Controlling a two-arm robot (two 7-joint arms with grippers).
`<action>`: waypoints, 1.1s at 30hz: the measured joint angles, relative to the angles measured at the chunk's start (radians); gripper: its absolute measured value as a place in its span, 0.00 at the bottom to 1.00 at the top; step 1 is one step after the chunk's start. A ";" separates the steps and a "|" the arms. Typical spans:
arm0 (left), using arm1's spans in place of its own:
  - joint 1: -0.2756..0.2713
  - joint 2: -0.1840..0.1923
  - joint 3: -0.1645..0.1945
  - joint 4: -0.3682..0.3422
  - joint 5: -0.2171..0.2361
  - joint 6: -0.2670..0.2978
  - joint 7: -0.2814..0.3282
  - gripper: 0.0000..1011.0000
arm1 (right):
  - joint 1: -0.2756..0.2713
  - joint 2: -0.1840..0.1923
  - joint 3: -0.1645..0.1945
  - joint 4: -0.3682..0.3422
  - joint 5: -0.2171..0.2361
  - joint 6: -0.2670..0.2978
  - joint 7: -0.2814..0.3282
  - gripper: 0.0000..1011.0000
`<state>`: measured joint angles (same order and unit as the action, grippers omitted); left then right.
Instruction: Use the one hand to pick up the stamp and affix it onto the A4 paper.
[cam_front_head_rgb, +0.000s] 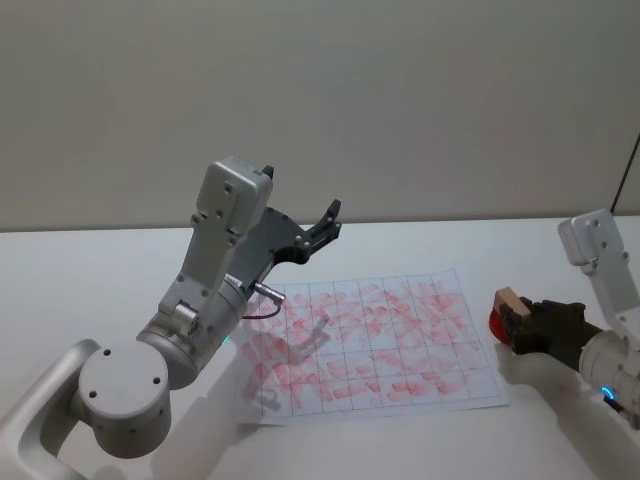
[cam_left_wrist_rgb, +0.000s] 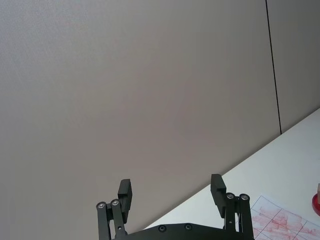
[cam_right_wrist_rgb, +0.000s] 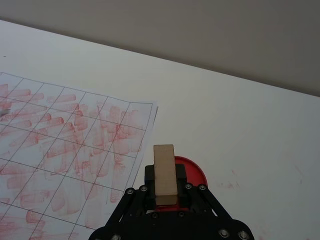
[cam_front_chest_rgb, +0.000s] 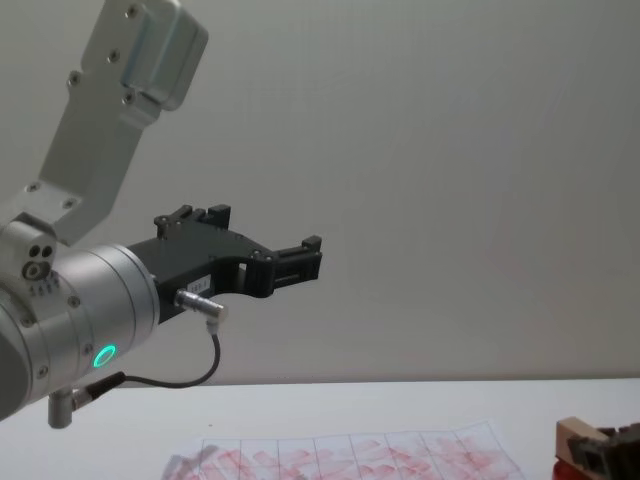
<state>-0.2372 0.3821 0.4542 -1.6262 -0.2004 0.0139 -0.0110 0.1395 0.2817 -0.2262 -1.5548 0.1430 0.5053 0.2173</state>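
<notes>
Progress: the stamp (cam_right_wrist_rgb: 164, 174) had been picked up and pressed on the A4 paper (cam_front_head_rgb: 400, 340); judged nearly done, with setting down and letting go left.
Right gripper (cam_right_wrist_rgb: 165, 186): its 2 fingers were clamped on the stamp's sides, the wooden block held directly over the red ink pad (cam_right_wrist_rgb: 194, 171), just beside the sheet's right edge.
Paper: its grid cells were seen covered with red smudges.
Left gripper (cam_left_wrist_rgb: 171, 194): it was held raised above the table (cam_front_head_rgb: 100, 260), its fingers spread wide, with nothing gripped.
</notes>
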 joint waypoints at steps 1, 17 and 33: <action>0.000 0.000 0.000 0.000 0.000 0.000 0.000 0.99 | 0.002 0.000 0.000 0.004 -0.002 0.000 0.000 0.21; 0.000 0.000 0.000 0.000 0.000 0.000 0.000 0.99 | 0.037 -0.012 -0.003 0.077 -0.027 -0.010 0.021 0.22; 0.000 0.000 0.000 0.000 0.000 0.000 0.000 0.99 | 0.052 -0.017 -0.005 0.104 -0.037 -0.017 0.028 0.75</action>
<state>-0.2371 0.3821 0.4542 -1.6262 -0.2004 0.0138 -0.0109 0.1911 0.2643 -0.2317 -1.4510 0.1063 0.4885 0.2450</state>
